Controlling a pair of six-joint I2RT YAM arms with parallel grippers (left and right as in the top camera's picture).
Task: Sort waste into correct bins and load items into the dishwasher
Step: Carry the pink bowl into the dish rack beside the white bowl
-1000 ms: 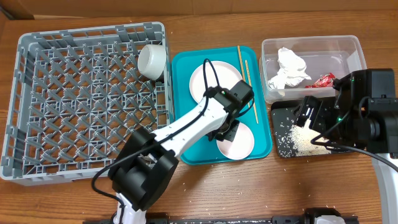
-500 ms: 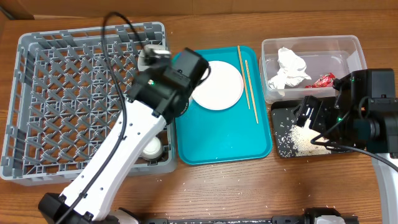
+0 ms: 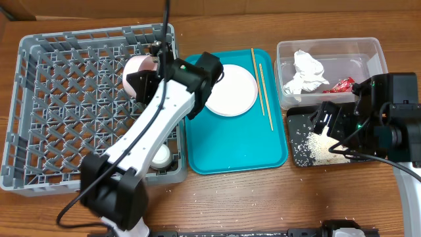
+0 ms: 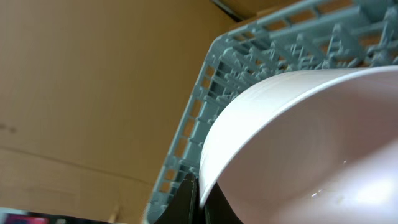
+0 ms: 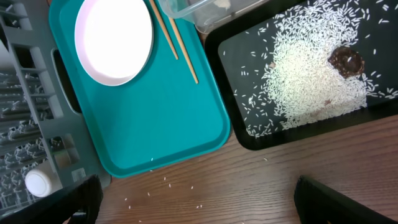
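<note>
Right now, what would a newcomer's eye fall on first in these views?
The long white left arm slanting across the grey rack, its claw pinching a white bowl by the rim over the rack's far right corner. Next, the white rice heap with a brown scrap on the black tray, beside the teal tray carrying a plate and chopsticks.

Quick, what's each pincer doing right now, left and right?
Left pincer: closed on a white bowl.
Right pincer: open, holding nothing.
</note>
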